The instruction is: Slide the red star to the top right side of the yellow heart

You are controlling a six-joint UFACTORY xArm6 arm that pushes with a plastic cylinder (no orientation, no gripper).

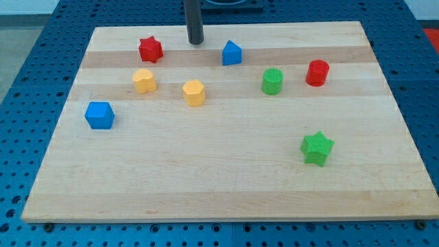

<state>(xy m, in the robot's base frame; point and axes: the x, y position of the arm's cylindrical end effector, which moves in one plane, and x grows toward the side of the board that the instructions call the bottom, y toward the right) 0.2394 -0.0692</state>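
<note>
The red star (150, 49) lies near the view's top left on the wooden board. The yellow heart (144, 80) lies just below it, slightly to the left. My tip (196, 42) stands at the view's top, to the right of the red star and apart from it, and left of a blue block (232, 53). It touches no block.
A yellow hexagon block (194, 92) lies right of the heart. A blue cube (99, 115) sits at the left. A green cylinder (272, 81) and a red cylinder (317, 73) sit at the right. A green star (317, 148) lies lower right. The board's top edge (274, 25) is close to my tip.
</note>
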